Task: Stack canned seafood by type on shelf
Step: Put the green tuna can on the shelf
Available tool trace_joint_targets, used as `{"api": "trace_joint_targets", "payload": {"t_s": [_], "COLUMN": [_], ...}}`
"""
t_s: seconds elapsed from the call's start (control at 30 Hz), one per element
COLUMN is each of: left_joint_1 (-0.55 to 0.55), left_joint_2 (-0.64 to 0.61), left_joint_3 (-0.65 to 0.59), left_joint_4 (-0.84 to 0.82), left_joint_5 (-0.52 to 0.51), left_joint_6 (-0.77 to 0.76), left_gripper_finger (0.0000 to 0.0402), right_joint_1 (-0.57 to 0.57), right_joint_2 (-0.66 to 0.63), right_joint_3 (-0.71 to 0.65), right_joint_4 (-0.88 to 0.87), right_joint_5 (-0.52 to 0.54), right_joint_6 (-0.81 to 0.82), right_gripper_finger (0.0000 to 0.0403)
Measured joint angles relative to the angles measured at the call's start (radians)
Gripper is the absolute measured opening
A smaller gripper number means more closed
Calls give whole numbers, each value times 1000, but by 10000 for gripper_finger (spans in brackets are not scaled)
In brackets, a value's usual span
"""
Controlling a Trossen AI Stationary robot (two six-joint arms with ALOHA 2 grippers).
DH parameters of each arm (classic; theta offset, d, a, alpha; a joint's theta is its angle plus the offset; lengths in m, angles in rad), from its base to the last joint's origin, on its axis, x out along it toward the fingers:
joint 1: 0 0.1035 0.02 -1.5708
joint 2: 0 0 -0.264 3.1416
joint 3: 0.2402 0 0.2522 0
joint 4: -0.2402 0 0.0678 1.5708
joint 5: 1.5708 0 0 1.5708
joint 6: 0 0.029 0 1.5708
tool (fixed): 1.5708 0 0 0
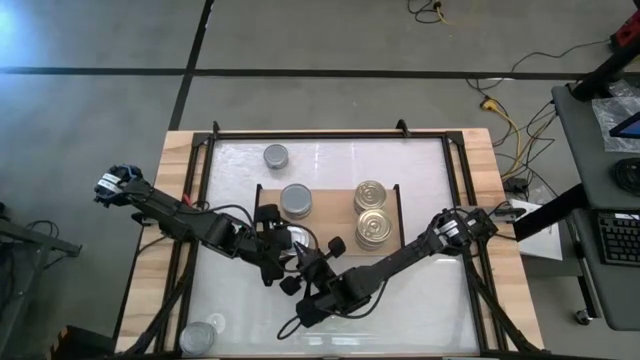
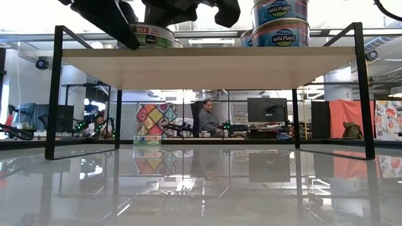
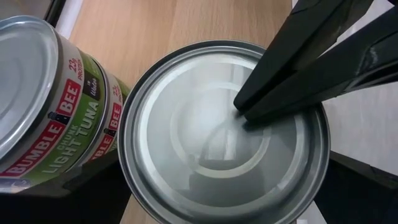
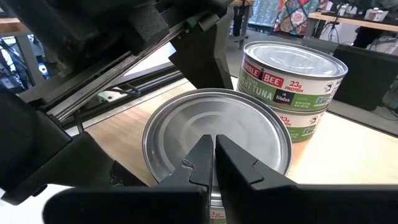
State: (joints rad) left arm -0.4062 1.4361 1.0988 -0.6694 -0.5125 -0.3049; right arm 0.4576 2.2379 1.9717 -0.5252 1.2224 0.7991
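A silver-topped tin (image 3: 217, 137) stands on the shelf's (image 1: 330, 195) near left part. My left gripper (image 1: 290, 245) is open, one finger on either side of this tin. My right gripper (image 4: 214, 140) is shut, and its tips rest on the tin's top. Just beyond it on the shelf stands a stack of two silver-topped Bumble Bee tins (image 4: 292, 81). Gold-topped tins (image 1: 372, 212) stand on the shelf's right part. My left gripper has a finger (image 4: 208, 68) close against the tin's far side and another finger at its near side; whether they touch the tin I cannot tell. My right gripper presses its shut fingertips (image 3: 245, 109) on the tin's top (image 4: 211, 124) near its middle. It comes slanting down from the table's near right side. The tin stands upright on the shelf.
One silver-topped tin (image 1: 277, 156) stands on the white tabletop beyond the shelf. Another round thing (image 1: 200, 335) lies at the table's near left corner. Black rails (image 1: 330, 135) frame the tabletop. Both arms cross in front of the shelf's near edge.
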Motion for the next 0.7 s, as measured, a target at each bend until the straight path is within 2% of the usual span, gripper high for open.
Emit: {"api": "trace_joint_targets", "payload": {"t_s": [0.7], "left_joint_1": [19], "left_joint_2": [0], "left_joint_3": [2], "left_joint_4": [-33], "left_joint_5": [55], "left_joint_6": [-84], "left_gripper_finger": [400], "right_joint_1": [0], "right_joint_2": [2], "right_joint_3": [-2], "right_joint_4": [2], "right_joint_5": [-1], "right_joint_6": [-12], "right_gripper_finger": [12]}}
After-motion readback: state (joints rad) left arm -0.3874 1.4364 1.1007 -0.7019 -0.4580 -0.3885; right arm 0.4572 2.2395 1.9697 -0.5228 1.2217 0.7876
